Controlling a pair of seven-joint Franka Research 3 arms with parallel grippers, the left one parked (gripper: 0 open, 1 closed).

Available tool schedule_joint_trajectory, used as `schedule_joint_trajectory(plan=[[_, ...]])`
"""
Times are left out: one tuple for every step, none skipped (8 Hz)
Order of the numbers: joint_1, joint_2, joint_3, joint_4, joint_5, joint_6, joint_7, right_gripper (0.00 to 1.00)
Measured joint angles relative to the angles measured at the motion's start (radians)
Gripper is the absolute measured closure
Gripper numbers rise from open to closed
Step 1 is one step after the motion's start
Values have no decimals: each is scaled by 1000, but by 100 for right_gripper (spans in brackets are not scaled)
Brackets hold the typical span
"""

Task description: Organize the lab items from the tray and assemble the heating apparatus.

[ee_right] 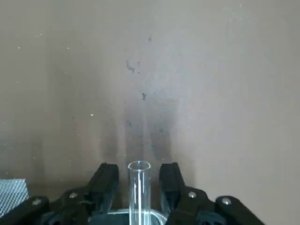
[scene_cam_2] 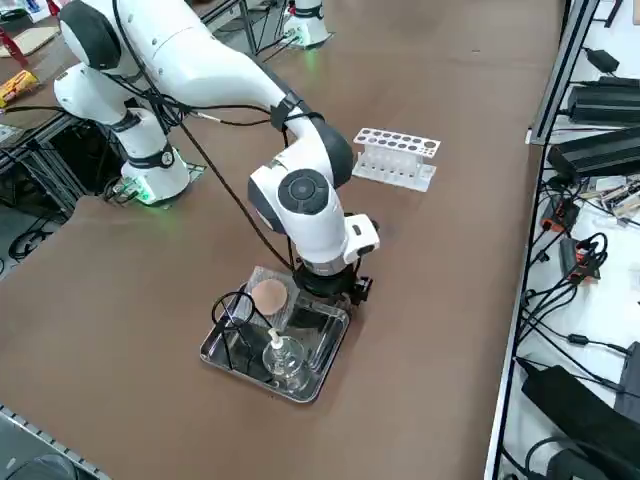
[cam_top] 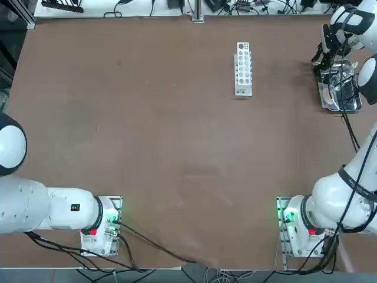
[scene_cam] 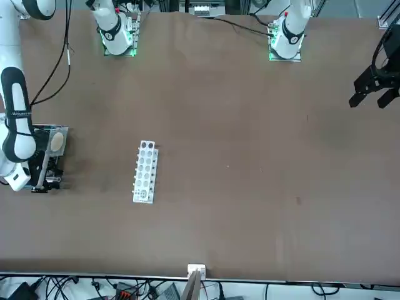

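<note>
The right gripper [ee_right: 138, 180] hangs low over the far end of the tray [scene_cam_2: 322, 374], its blunt black fingers [ee_right: 106, 180] standing apart on either side of a clear glass tube [ee_right: 139, 187] that rises upright between them; a narrow gap shows on each side, so they are not clamped on it. The tray is a small shiny metal rectangle with a raised rim. In it lie a grey square mesh [scene_cam_2: 268, 297] with a round tan centre, a thin black wire ring stand [scene_cam_2: 235, 318] and a small clear glass piece [scene_cam_2: 281, 358]. The white arm bends steeply down from a rounded elbow, its wrist pointing straight at the tray. A white plastic test-tube rack [scene_cam_2: 395, 157] with rows of round holes sits well apart on the matte brown table [scene_cam_2: 440, 300].
</note>
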Motion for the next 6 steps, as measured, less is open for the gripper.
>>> schedule_joint_trajectory(plan=[[0,0,0,0,0,0,-1,44],[0,0,0,0,0,0,-2,48],[0,1,0,0,0,0,-2,49],[0,2,0,0,0,0,-2,51],[0,4,0,0,0,0,-3,52],[0,6,0,2,0,0,-3,53]])
